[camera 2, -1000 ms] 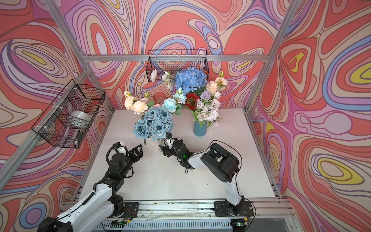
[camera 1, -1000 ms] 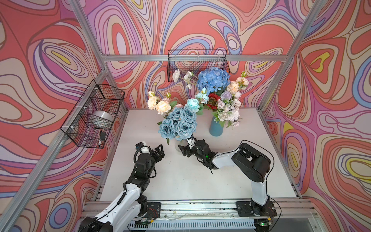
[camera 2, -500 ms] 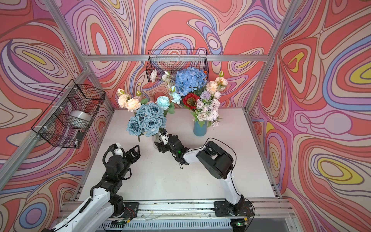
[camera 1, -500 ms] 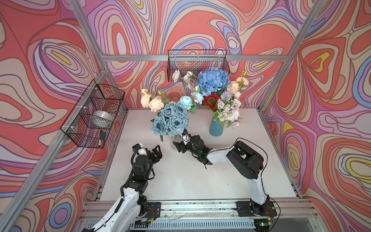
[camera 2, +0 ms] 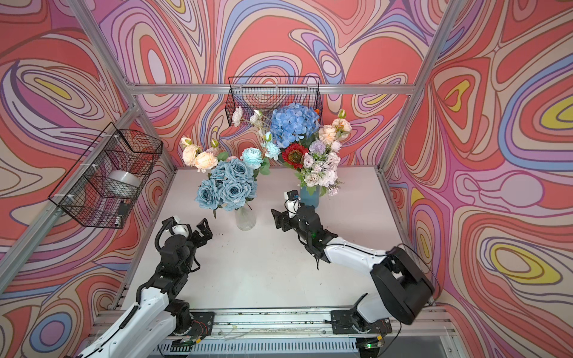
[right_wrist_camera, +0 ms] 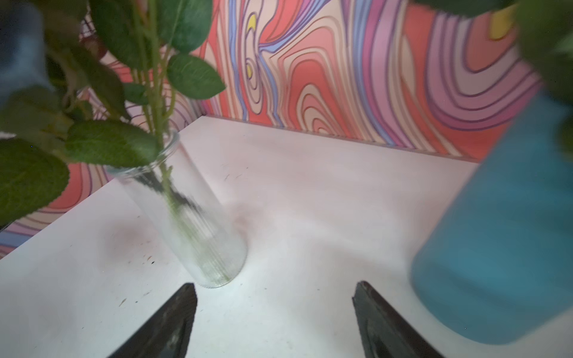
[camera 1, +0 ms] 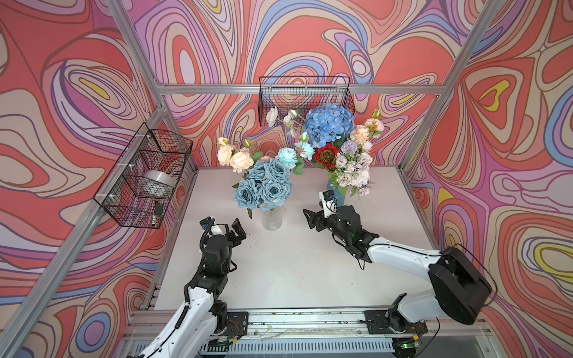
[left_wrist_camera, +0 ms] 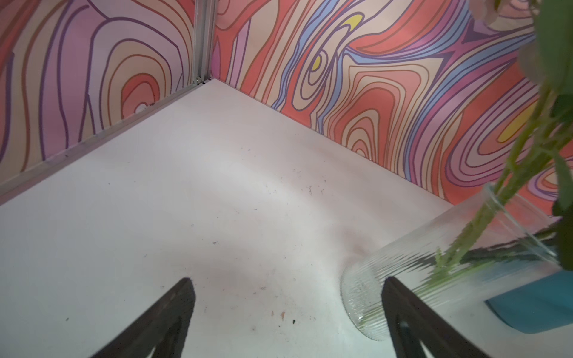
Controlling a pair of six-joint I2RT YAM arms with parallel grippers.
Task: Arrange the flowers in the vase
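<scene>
Right wrist view first: the right gripper (right_wrist_camera: 274, 285) stands spread wide with nothing between its jaws, well above the white table (right_wrist_camera: 310, 201). The ribbed clear glass vase (right_wrist_camera: 192, 223) is near one finger and the blue vase (right_wrist_camera: 502, 232) near the other. In both top views the left gripper (camera 1: 239, 232) is likewise released and empty, near the glass vase on its left side.

Dusty-blue roses (camera 1: 263, 186) and cream blooms (camera 1: 235, 156) fill the glass vase. The blue hydrangea (camera 1: 330, 124), red sunflower (camera 1: 326, 154) and lilac-white blossoms (camera 1: 353, 169) sit in the blue one. No stem lies on the table.

I'd guess these artificial flowers are light and wiry-stiff, with soft, top-heavy heads, so the tall glass could tip and break. They look best pinched on the bare green stems (right_wrist_camera: 161, 102) just above the rim. I can read no brand, label or writing anywhere.
</scene>
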